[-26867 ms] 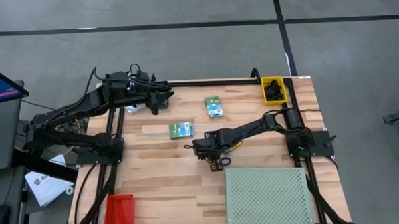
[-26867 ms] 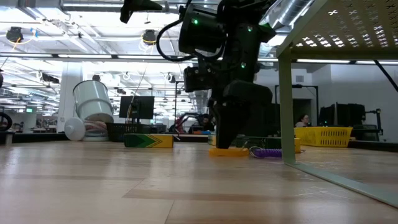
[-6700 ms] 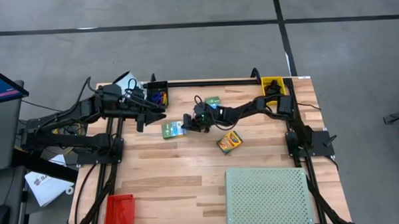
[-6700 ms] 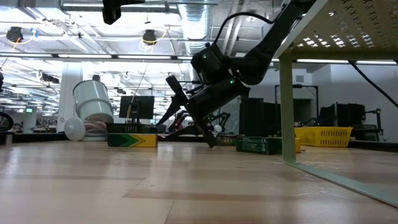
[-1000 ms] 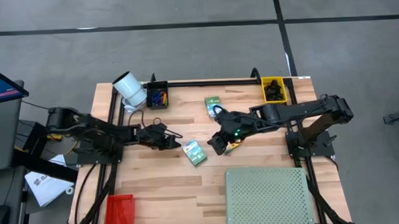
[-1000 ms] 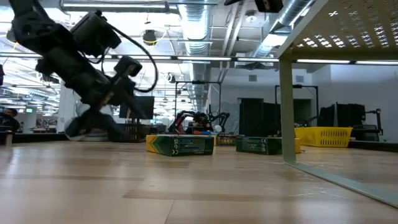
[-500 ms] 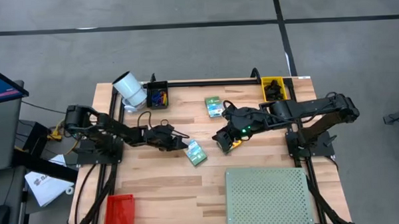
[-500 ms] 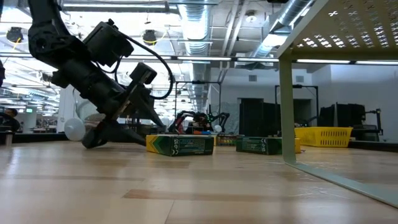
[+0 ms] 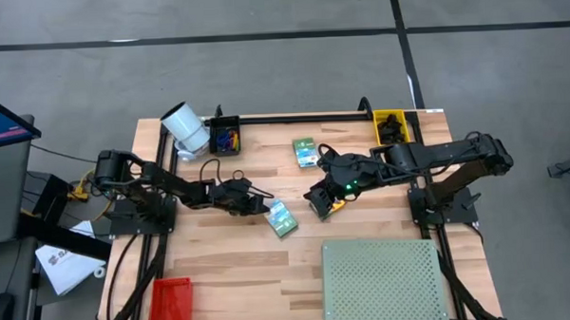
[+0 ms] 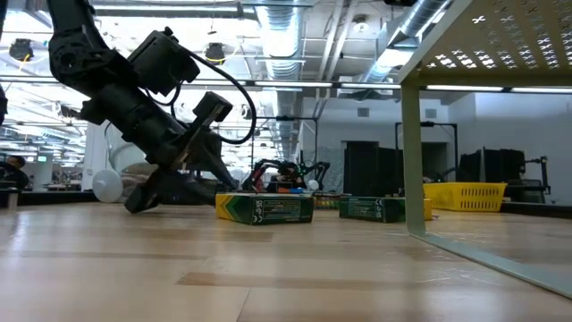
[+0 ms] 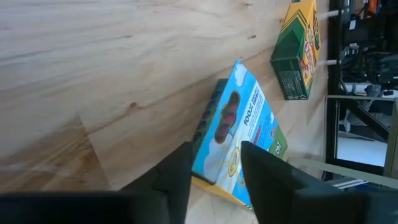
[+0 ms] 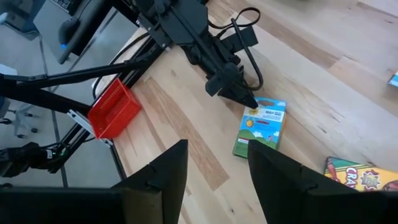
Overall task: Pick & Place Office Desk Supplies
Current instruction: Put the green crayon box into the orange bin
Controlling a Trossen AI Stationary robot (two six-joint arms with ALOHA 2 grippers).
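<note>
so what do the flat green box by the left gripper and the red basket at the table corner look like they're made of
Flat green box: likely printed cardboard, slightly glossy, with sharp folded edges and colourful artwork. Red basket: probably moulded plastic, uniform colour with a slotted lattice wall. Left gripper sits at the box.

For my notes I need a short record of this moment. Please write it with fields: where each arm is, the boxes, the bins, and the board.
left pincer: low over the table, fingers at the corner of the green box, either side of its edge in the left wrist view
right pincer: raised, above the crayon box, empty
second green box: lies apart, near the far edge
yellow bin: far right corner, dark clips inside
red bin: near left corner
perforated board: near right
</note>
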